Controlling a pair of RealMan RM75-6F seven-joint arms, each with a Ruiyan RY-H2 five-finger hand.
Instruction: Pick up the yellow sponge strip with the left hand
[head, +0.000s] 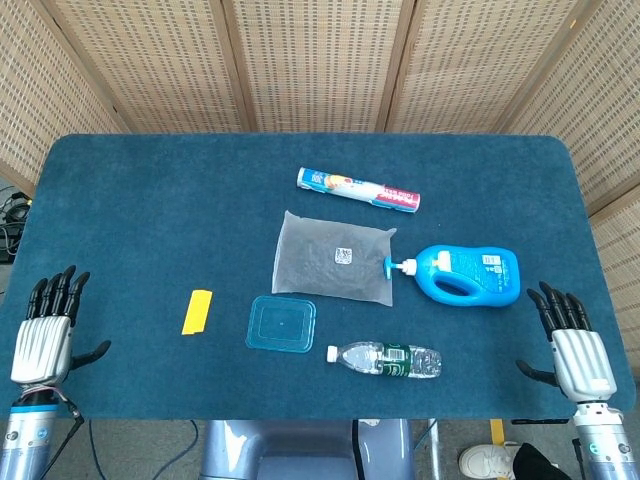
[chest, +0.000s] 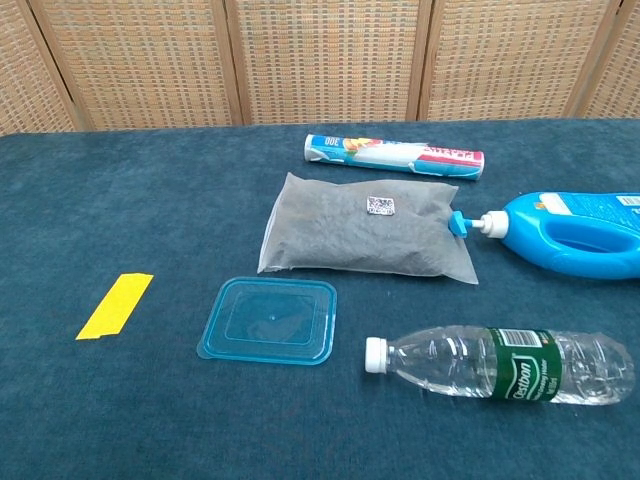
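The yellow sponge strip (head: 197, 311) (chest: 115, 305) lies flat on the blue table, left of centre, with nothing touching it. My left hand (head: 45, 335) hovers at the table's near left corner, well left of the strip, fingers straight and apart, holding nothing. My right hand (head: 575, 343) stands the same way at the near right corner, empty. The chest view shows neither hand.
Right of the strip lies a blue plastic lid (head: 282, 324) (chest: 269, 320). A clear water bottle (head: 385, 360) lies in front, a grey pouch (head: 335, 257) behind, then a blue detergent bottle (head: 465, 275) and a wrapped roll (head: 358, 190). Blue table cloth (head: 130, 220) spreads left.
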